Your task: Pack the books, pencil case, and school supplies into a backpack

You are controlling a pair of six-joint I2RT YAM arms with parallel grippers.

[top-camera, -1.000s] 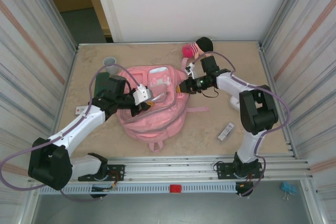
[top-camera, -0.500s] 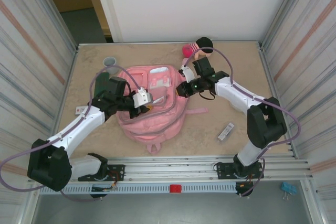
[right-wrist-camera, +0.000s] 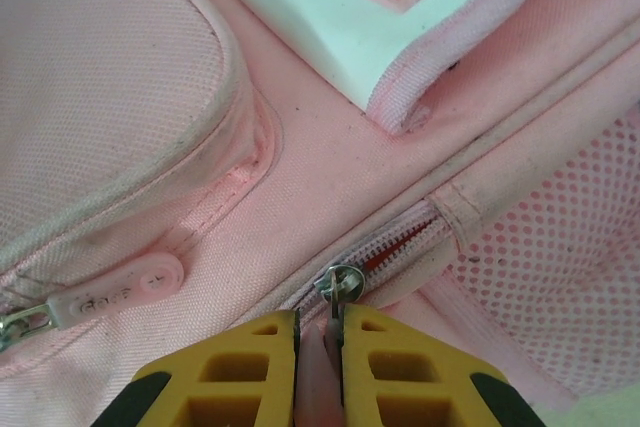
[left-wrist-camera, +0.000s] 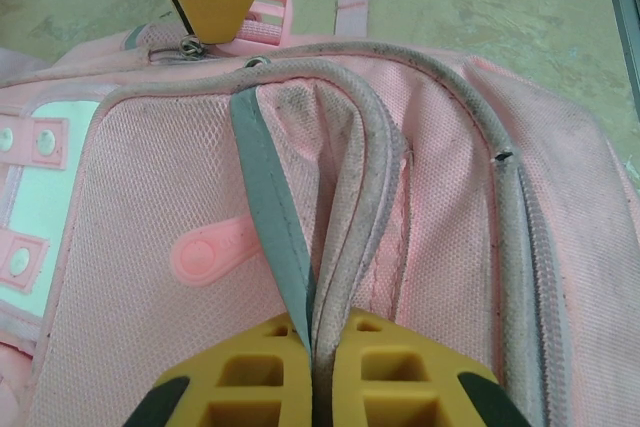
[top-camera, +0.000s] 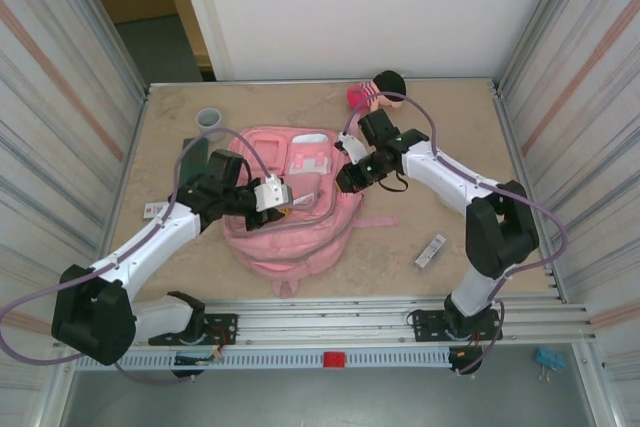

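Gripping the pink backpack (top-camera: 290, 242) at two spots, out in the middle of the bench (top-camera: 270, 107). Clamped tight with the left hand (left-wrist-camera: 315, 342) on a fold of grey edge trim (left-wrist-camera: 262, 187), no gap between the pads. Pinched narrow with the right hand (right-wrist-camera: 320, 332) on the pink zip pull (right-wrist-camera: 322, 372), right below the silver slider (right-wrist-camera: 341, 281). From above: right hand at the bag's far right edge, left hand at its left side, so nearer the zip on the right. Slanting away from that hand, up and to the right, toward the mesh pocket (right-wrist-camera: 560, 247): the zip line, with a bit of red peeking through. Likely next: tugging along that line, not across it, while bracing the bag from the other side. Waiting on the bench: a grey-white strip (top-camera: 431, 251) to the right, a small white card (top-camera: 155, 210) to the left. Raised letters on the pink rubber tab (right-wrist-camera: 115, 297), too small to read.
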